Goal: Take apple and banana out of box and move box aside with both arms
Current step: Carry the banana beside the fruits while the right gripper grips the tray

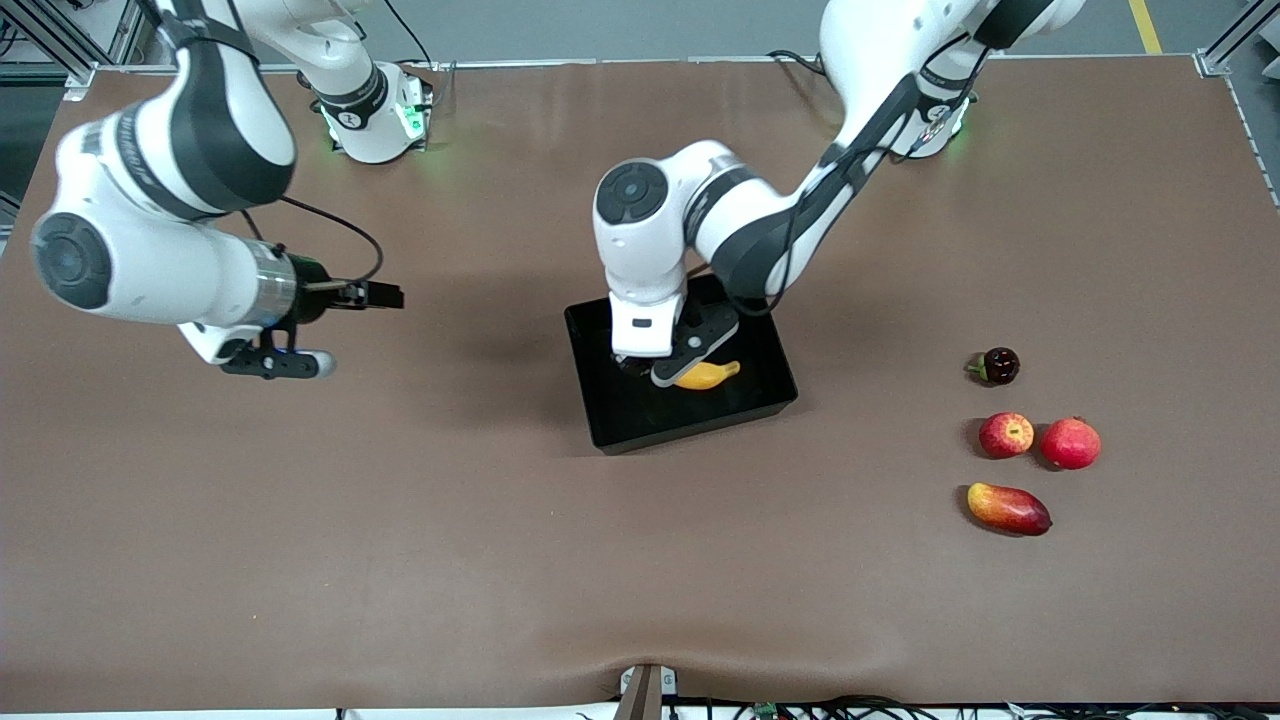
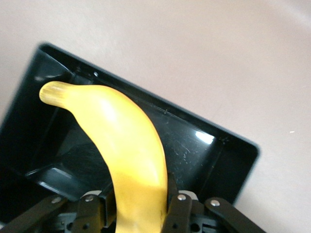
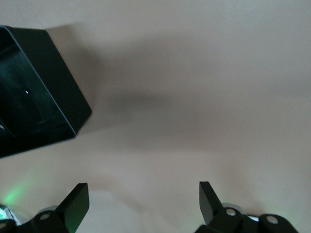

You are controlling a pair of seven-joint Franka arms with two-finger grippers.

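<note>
The yellow banana (image 1: 710,375) is in my left gripper (image 1: 664,366), above the black box (image 1: 640,415) at the table's middle. In the left wrist view the fingers (image 2: 178,209) are shut on the banana (image 2: 127,145), whose free end points toward a corner of the box (image 2: 221,155). I cannot tell whether the banana touches the box floor. The red apple with yellowish patches (image 1: 1006,435) lies on the table toward the left arm's end. My right gripper (image 1: 372,296) moves open and empty over bare table toward the right arm's end (image 3: 143,196). A corner of the box (image 3: 46,87) shows in its wrist view.
A plain red pomegranate (image 1: 1070,443) lies right beside the apple. A red-and-orange mango (image 1: 1008,508) lies nearer the front camera than both. A small dark fruit (image 1: 999,366) lies farther from it. The brown table spreads wide around the box.
</note>
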